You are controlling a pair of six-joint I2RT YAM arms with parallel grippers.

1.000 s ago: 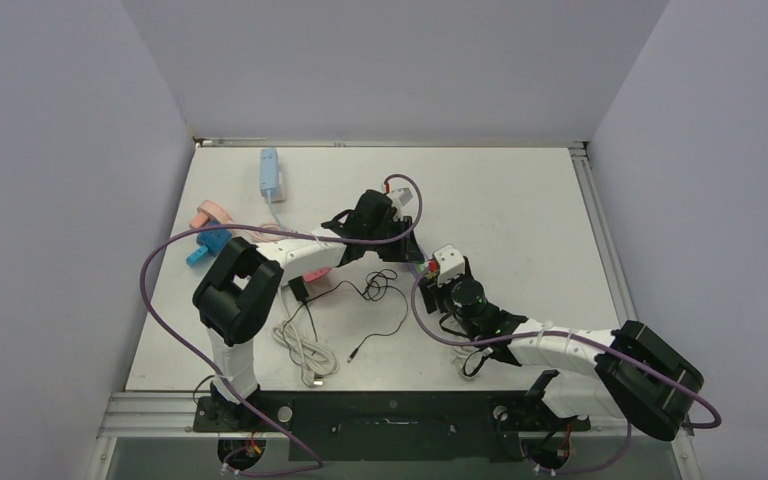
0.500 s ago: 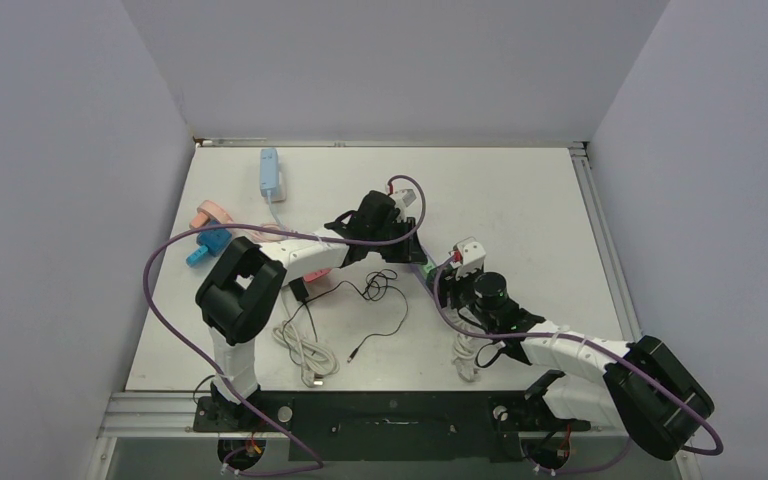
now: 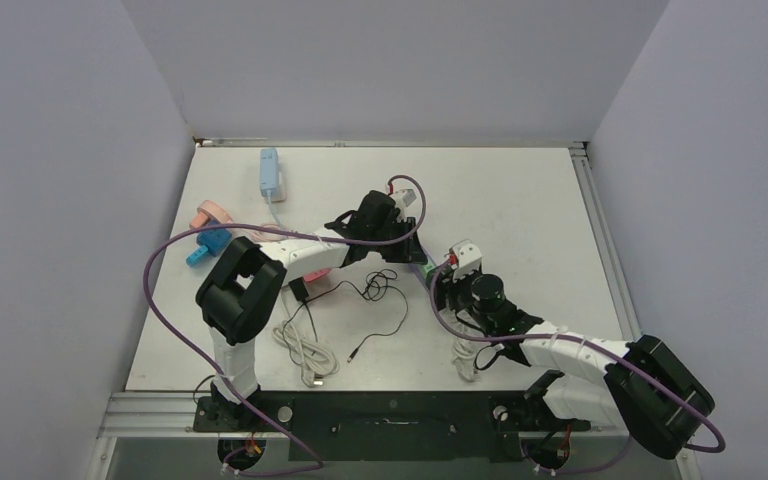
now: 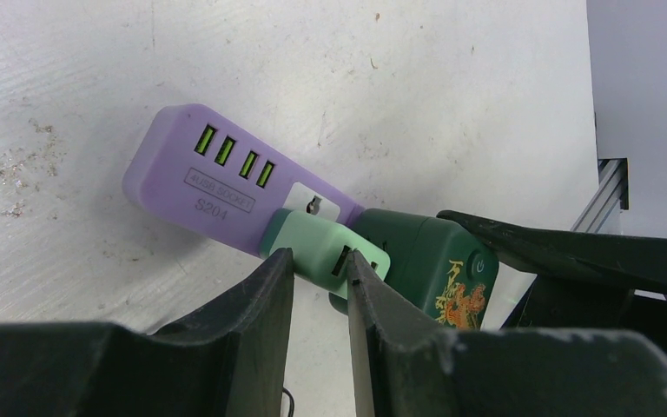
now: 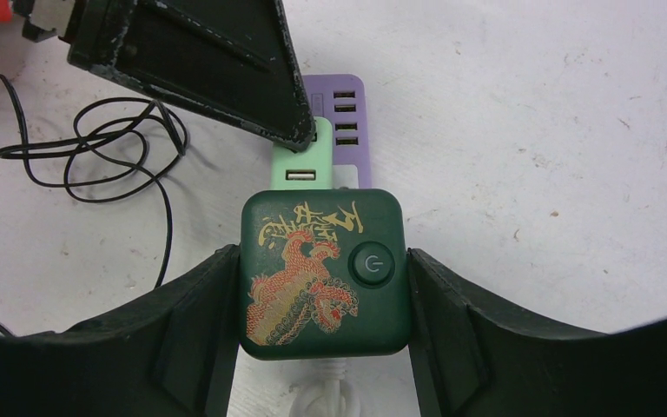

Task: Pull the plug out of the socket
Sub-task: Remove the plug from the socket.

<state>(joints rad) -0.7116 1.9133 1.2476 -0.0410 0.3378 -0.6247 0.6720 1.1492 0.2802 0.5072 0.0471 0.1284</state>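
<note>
A dark green socket cube (image 5: 321, 269) with a dragon print is held up over mid-table, also seen in the left wrist view (image 4: 425, 261). A light green plug (image 5: 300, 169) sticks out of its far side, next to a purple USB adapter (image 5: 347, 113). My right gripper (image 5: 323, 304) is shut on the cube, one finger on each side. My left gripper (image 4: 317, 261) is shut on the near end of the light green plug (image 4: 313, 243), with the purple adapter (image 4: 217, 174) beyond it. In the top view both grippers (image 3: 412, 250) (image 3: 440, 282) meet at the green parts (image 3: 428, 268).
A white cord (image 3: 465, 360) runs from the cube toward me. A thin black cable (image 3: 380, 285) loops left of it, and a white cable coil (image 3: 305, 350) lies near the front. A light blue power strip (image 3: 269, 172) and pink and blue items (image 3: 205, 230) lie far left.
My right arm swung to the right and away with the cube, then eased back a little to the left. My left arm has barely moved.
</note>
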